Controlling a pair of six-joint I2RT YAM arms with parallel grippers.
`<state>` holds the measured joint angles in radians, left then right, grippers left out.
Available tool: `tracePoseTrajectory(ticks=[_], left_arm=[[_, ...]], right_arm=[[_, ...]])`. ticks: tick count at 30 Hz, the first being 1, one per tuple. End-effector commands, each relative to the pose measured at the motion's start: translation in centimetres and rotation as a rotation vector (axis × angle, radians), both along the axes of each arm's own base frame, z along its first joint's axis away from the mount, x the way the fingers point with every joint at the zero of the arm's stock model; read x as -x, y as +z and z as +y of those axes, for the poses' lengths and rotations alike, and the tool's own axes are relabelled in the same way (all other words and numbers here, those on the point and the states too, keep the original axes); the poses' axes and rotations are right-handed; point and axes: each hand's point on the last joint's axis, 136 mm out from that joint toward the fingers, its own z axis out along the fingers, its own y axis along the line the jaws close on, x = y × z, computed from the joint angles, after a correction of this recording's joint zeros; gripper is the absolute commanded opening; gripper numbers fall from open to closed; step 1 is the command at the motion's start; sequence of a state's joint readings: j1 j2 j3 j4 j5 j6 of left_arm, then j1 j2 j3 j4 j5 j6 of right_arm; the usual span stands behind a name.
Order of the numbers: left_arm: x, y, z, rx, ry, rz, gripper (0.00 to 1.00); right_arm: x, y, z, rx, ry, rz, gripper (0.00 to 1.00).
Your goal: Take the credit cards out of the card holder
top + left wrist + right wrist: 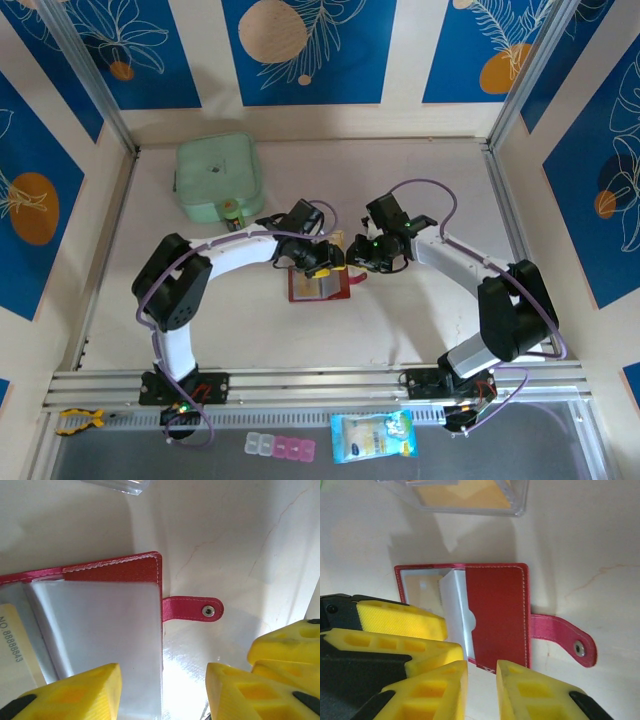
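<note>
The small flat red leather-like card holder (125, 570) lies open on the pale table (240, 540). Its greyish clear pockets (105, 630) face up and its snap tab (192, 609) sticks out to one side. A thin cream card (10, 645) with printed digits sits in a pocket on the side away from the tab and is not yet drawn out, so the extraction step looks barely begun.

The left gripper (162, 692) stands wide and holds nothing. One finger is over the clear pocket; the other is past the cover's edge, over bare table. The right gripper (481, 685) is narrow, and it hovers above the red cover with nothing in its gap.

Next, I judge, one hand must pin the cover while the other nips the card's exposed edge and slides it out along the pocket. A clear plastic box (395, 492) lies beyond the right fingers, past the holder.
</note>
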<state>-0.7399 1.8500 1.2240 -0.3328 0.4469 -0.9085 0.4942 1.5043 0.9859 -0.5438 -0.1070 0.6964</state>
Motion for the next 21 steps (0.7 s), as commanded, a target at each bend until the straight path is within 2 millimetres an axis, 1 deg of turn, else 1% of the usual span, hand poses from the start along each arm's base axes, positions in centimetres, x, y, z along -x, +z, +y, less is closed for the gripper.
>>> tracePoseTrajectory(ticks=[1,5,9,15,21], left_arm=[[0.3,0.5,-1.0,0.022,-0.036,-0.003,0.51],[0.3,0.5,-0.6,0.012,-0.031,-0.011,0.52],[0.1,0.6,0.6,-0.015,-0.014,-0.034,0.49],[-0.4,0.2,3.9,-0.054,0.057,-0.051,0.42],[-0.1,-0.8,7.6,-0.083,0.134,-0.039,0.32]], right_arm=[[0.6,1.1,0.4,-0.03,0.025,-0.015,0.24],[0.4,1.0,0.8,-0.044,0.029,-0.009,0.24],[0.3,0.8,1.7,-0.068,0.043,0.01,0.24],[0.2,0.3,4.2,-0.118,0.078,0.039,0.24],[0.3,-0.7,6.7,-0.139,0.129,0.078,0.22]])
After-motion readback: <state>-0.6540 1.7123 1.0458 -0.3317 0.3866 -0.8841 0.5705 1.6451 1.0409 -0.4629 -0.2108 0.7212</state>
